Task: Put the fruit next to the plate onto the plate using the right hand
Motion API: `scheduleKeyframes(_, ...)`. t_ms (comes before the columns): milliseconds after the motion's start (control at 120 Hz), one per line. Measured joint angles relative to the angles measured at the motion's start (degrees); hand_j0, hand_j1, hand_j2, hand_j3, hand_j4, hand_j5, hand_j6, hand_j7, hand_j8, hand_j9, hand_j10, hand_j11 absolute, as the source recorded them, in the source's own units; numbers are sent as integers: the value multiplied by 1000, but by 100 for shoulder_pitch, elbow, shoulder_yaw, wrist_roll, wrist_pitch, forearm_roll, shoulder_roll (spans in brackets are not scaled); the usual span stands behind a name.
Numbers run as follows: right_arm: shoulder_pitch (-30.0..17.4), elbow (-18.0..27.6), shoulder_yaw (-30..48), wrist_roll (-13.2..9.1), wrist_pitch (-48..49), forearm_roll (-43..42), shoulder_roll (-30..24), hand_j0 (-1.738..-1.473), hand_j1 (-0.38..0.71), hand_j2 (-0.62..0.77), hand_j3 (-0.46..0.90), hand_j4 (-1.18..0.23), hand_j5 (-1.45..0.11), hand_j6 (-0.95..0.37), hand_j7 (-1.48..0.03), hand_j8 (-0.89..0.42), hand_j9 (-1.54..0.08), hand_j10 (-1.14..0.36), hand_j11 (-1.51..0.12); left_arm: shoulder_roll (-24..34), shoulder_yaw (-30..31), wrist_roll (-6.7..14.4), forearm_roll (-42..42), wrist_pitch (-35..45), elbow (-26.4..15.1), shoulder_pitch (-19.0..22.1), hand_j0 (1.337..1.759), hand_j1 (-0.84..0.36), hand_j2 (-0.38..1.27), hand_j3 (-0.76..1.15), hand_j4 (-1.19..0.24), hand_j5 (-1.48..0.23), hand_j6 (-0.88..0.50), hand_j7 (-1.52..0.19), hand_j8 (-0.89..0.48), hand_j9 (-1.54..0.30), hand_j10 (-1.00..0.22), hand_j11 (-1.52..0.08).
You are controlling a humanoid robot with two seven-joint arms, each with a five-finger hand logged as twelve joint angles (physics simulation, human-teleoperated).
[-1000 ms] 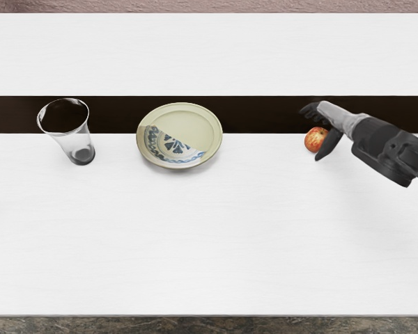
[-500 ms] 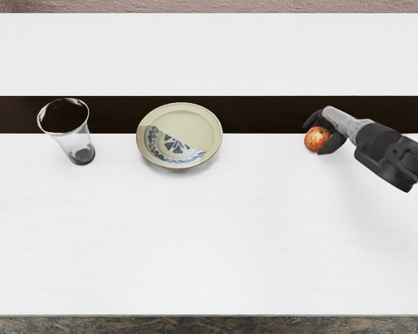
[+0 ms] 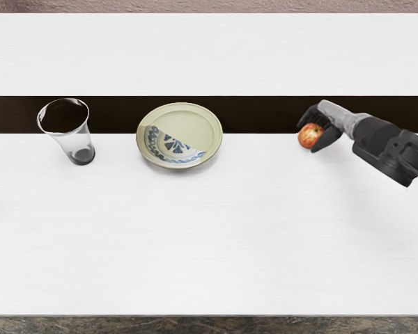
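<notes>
Where the table [image 3: 209,229] meets the dark gap, the right hand [image 3: 324,125] clasps the apple [image 3: 308,136].
Its arm slants in from the right; fingers [image 3: 327,141] curl around the apple, well right of the plate [image 3: 179,107].

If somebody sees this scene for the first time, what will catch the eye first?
First, the right hand at the far right, with its dark fingers curled around a red apple. Next comes the pale plate with a blue pattern, near the centre. A clear glass stands to the plate's left.
</notes>
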Motion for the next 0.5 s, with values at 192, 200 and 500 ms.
scheduleKeyframes(192, 2, 177, 268, -65, 64, 4, 32, -1657, 241, 174, 0, -589, -779, -482, -771, -448, -781, -587, -782, 0, -2, 0, 0, 0, 0, 0, 1658, 335, 3, 0, -13, -16, -13, -16, -13, -16, -13, -16)
scheduleKeyframes(200, 2, 190, 279, -69, 64, 3, 35, -1657, 242, 174, 0, -589, -779, -482, -772, -448, -781, -588, -782, 0, -2, 0, 0, 0, 0, 0, 1658, 335, 3, 0, -13, -16, -13, -16, -13, -16, -13, -16)
scheduleKeyframes(500, -20, 581, 781, -293, 47, 14, 506, -1658, 248, 182, 0, -590, -793, -470, -779, -436, -791, -590, -792, 0, -2, 0, 0, 0, 0, 0, 1658, 335, 3, 0, -13, -16, -13, -16, -13, -16, -13, -16)
